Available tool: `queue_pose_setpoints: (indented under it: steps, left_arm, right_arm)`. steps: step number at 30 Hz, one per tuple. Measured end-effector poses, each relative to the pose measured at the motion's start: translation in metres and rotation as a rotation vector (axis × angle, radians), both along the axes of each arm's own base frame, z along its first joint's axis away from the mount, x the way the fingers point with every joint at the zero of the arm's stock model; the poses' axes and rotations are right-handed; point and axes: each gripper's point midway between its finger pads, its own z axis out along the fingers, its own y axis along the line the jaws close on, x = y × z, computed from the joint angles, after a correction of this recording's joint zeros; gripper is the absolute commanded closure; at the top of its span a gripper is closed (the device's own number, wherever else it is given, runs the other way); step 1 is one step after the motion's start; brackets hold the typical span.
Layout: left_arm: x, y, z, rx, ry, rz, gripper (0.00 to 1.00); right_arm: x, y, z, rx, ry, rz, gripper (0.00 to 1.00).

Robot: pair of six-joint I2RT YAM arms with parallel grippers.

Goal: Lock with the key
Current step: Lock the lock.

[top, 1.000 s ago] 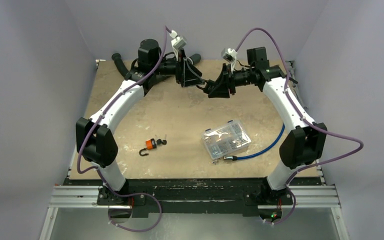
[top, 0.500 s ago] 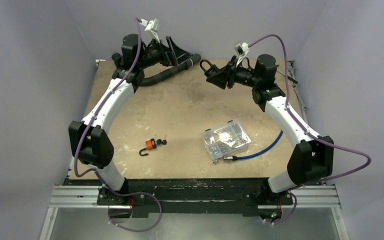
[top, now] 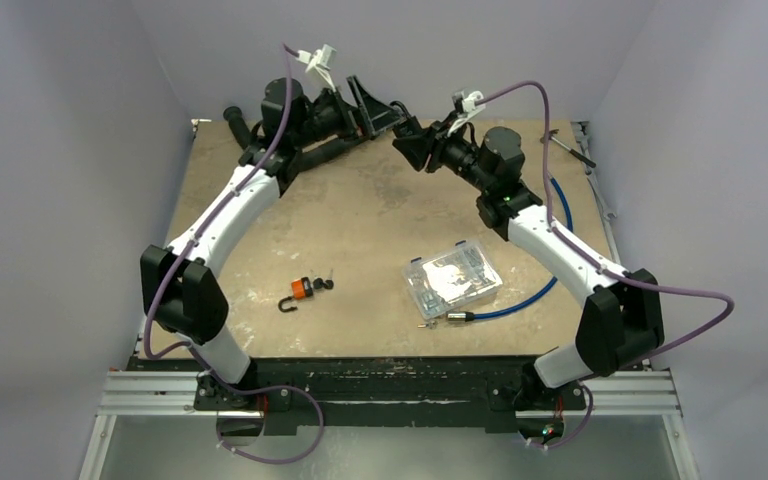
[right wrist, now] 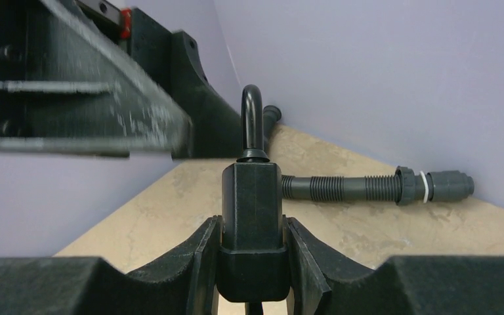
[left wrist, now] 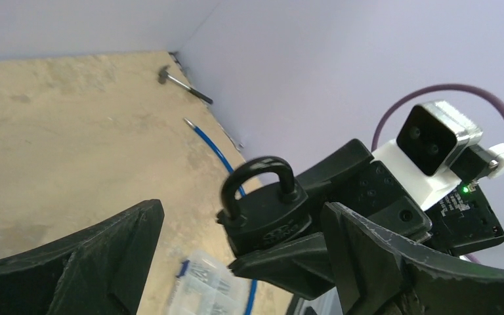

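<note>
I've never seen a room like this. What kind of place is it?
Probably a robot practice booth in a lab. Plain walls box in one table, two robot arms are bolted at its near edge, and odd practice things are there: a black padlock, a clear parts box.

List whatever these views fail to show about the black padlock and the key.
- Black padlock keyhole: in the right wrist view it is hidden by the right gripper and cut off by the bottom edge. In the left wrist view that gripper's finger covers it.
- Whether a key sits in it: it seems so, from a dark stem at its bottom end, but no view shows this clearly.
- Key beside the orange padlock: too small in the top view to tell whether it is inserted.
</note>
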Motion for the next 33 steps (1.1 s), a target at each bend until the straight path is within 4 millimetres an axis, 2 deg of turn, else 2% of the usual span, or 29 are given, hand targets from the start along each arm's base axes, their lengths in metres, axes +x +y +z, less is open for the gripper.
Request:
queue_pose_setpoints:
  steps: [5,12,14,20,26,28,29,30,33]
  left_arm:
    - [-0.018,-0.025,-0.009,0.001,0.029,-0.056,0.0]
    - [-0.019,-0.029,-0.009,-0.004,0.035,-0.047,0.01]
    - [-0.02,-0.031,-0.008,-0.015,0.041,-0.052,0.09]
    - [-0.022,-0.034,-0.008,-0.05,0.064,-0.059,0.44]
    - [-0.017,-0.033,-0.007,-0.098,0.068,-0.059,0.68]
    - [-0.017,-0.033,-0.007,-0.107,0.071,-0.063,0.87]
    - [-0.017,-0.033,-0.008,-0.111,0.072,-0.065,0.93]
    - [-0.016,-0.033,-0.009,-0.113,0.075,-0.066,1.0]
    - [-0.016,-0.033,-0.012,-0.116,0.082,-0.074,1.0]
  right_arm:
    - [-0.001,0.008,0.006,-0.004,-0.042,-0.026,1.0]
    - [-0.002,0.015,0.006,-0.049,-0.092,-0.069,1.0]
    - [-0.002,0.017,0.006,-0.067,-0.109,-0.082,1.0]
    - [-0.002,0.018,0.001,-0.104,-0.136,-0.106,1.0]
    - [0.0,0.016,0.007,-0.113,-0.178,-0.139,1.0]
    - [0.0,0.016,0.007,-0.118,-0.183,-0.143,1.0]
    - [0.001,0.016,0.005,-0.121,-0.183,-0.145,0.97]
    - [0.001,0.016,0.004,-0.122,-0.182,-0.146,0.88]
    - [-0.001,0.017,0.001,-0.126,-0.179,-0.134,0.68]
